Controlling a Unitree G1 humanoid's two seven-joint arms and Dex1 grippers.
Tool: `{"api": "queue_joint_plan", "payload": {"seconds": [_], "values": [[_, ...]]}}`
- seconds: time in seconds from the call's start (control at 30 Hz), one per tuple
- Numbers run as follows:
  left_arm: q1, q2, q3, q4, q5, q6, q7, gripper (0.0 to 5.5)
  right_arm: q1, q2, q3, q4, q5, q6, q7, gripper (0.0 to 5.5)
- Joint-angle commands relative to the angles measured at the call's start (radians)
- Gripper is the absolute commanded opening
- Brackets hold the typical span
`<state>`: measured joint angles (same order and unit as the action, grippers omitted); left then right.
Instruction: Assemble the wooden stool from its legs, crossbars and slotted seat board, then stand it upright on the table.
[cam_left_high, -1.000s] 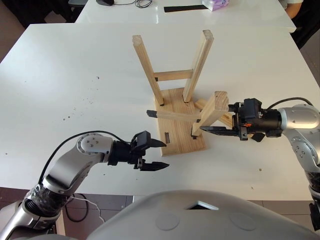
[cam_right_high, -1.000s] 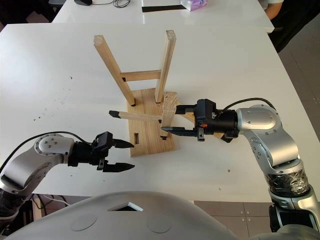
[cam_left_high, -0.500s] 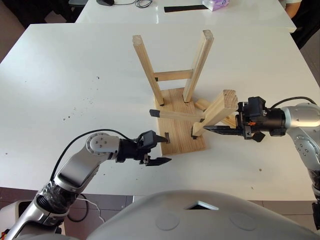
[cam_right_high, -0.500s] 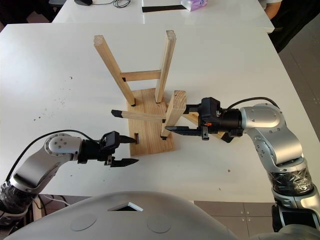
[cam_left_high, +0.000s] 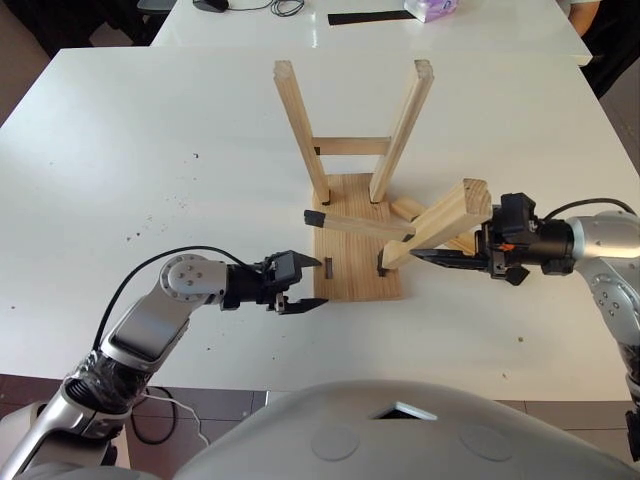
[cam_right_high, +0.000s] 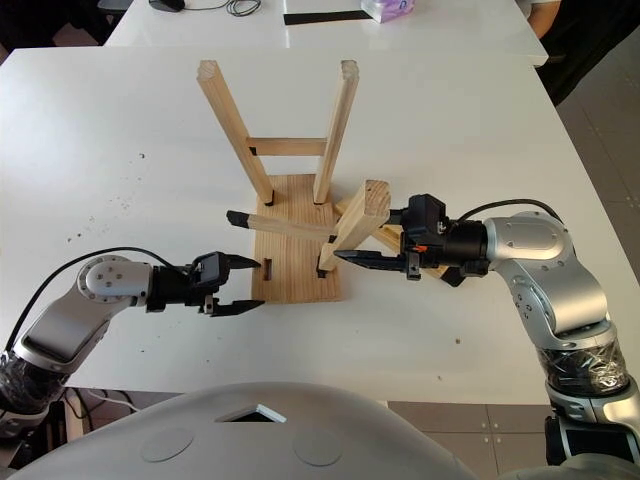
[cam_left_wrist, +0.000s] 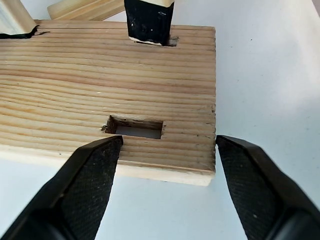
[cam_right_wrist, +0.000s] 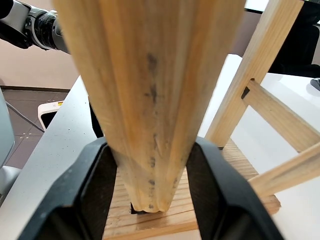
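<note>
Head view: the left gripper (cam_left_high: 320, 282) has slid in to the near left corner of the seat board (cam_left_high: 350, 285), fingers spread and empty. The right gripper (cam_left_high: 430, 252) has tipped its clamped leg (cam_left_high: 445, 218) further over, foot at the board's right slot, so seating looks close.

Left wrist view: the fingers (cam_left_wrist: 90, 175) bracket the board's edge beside an empty slot (cam_left_wrist: 135, 127).

Right wrist view: the fingers (cam_right_wrist: 97, 190) squeeze the leg.

Bare counter (cam_left_high: 150, 150) lies left of the board.

Office-like room: 2 white tables (cam_left_high: 120, 150), cables (cam_left_high: 285, 7) and a tissue box (cam_left_high: 432, 9).
</note>
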<state>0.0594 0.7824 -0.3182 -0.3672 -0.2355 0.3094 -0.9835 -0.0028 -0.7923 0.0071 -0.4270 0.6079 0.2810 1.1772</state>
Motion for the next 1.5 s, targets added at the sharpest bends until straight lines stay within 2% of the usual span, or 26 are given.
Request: {"api": "queue_joint_plan", "payload": {"seconds": [0.03,0.3,0.6,0.9,1.13,1.33,1.5], "values": [[-0.009,0.020,-0.003,0.057,0.054,0.012,0.005,3.46,0.018,-0.015,0.018,-0.018,-0.010,0.023,0.010,2.01],[-0.009,0.010,-0.010,0.070,0.076,-0.006,0.015,3.46,0.013,-0.023,0.012,-0.031,0.008,0.045,0.021,2.01],[-0.049,0.006,-0.005,0.105,0.070,-0.017,-0.008,3.46,-0.008,0.003,0.065,0.091,-0.055,0.002,0.044,2.00],[-0.078,-0.007,0.008,0.141,0.078,-0.022,-0.035,3.46,-0.042,0.015,0.148,0.151,-0.112,-0.032,0.047,2.00],[-0.080,-0.030,0.002,0.141,0.087,-0.020,-0.025,3.46,-0.029,0.000,0.279,0.212,-0.268,-0.082,0.027,2.00],[-0.083,-0.040,0.003,0.140,0.092,-0.019,-0.023,3.46,-0.027,-0.035,0.300,0.196,-0.210,0.026,0.018,2.00],[-0.086,-0.048,0.006,0.142,0.098,-0.021,-0.025,3.46,-0.059,-0.042,0.249,0.161,-0.071,0.153,0.007,2.00]]}}
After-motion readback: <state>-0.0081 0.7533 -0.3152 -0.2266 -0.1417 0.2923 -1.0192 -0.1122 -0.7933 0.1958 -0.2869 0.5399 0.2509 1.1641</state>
